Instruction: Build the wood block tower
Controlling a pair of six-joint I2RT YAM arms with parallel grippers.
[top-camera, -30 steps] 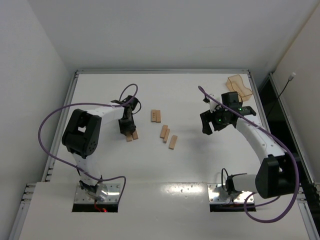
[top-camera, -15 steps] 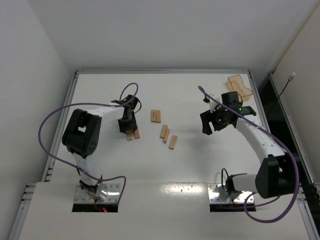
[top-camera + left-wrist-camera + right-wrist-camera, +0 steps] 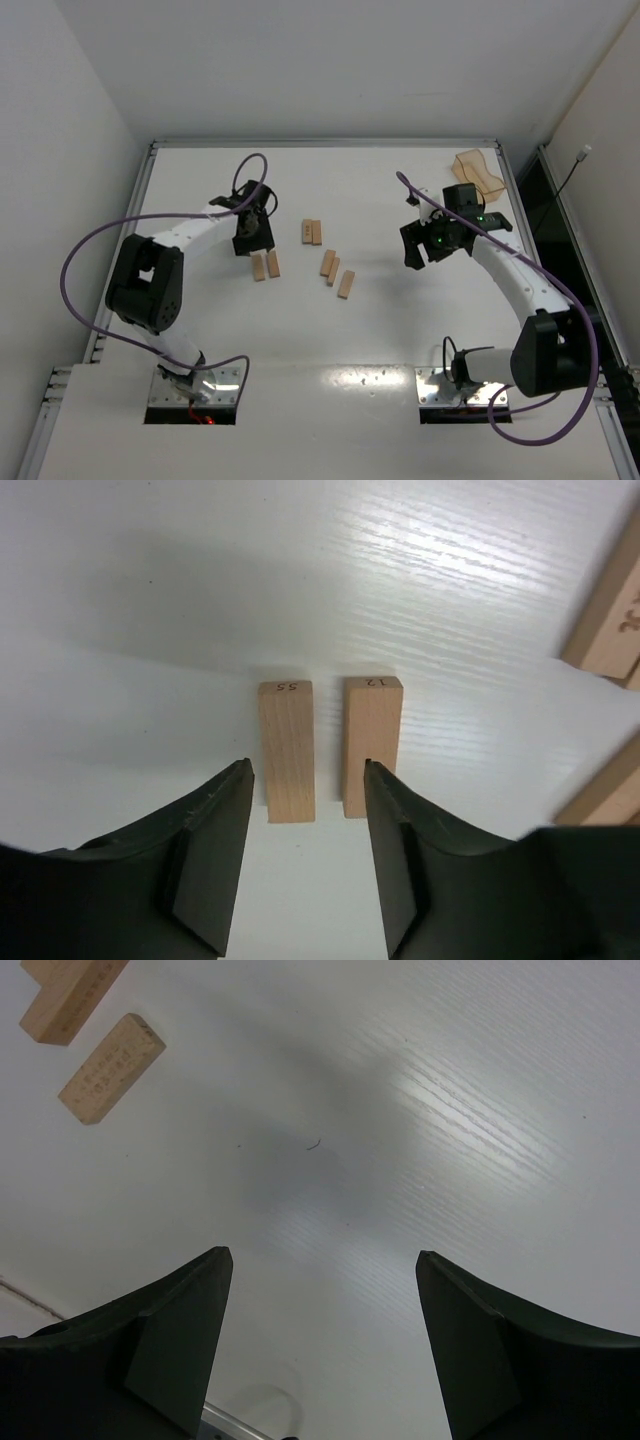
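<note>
Seven light tan wood blocks lie flat on the white table, none on another. Two lie side by side (image 3: 266, 265), and show in the left wrist view (image 3: 287, 750) (image 3: 371, 745). Another pair (image 3: 311, 231) lies further back, and three (image 3: 335, 271) lie in a loose diagonal row. My left gripper (image 3: 253, 246) (image 3: 308, 770) is open and empty, just behind the far ends of the side-by-side pair. My right gripper (image 3: 414, 255) (image 3: 325, 1255) is open and empty above bare table, right of the blocks. Three blocks (image 3: 110, 1068) show at the top left of its view.
A translucent orange-tan tray (image 3: 478, 175) sits at the far right corner. A raised rim (image 3: 320, 143) edges the table at the back and sides. More block ends (image 3: 610, 610) show at the right edge of the left wrist view.
My left gripper has drawn back from over the two side-by-side blocks, leaving them on the table, and its arm has swung left. The right arm has not moved.
</note>
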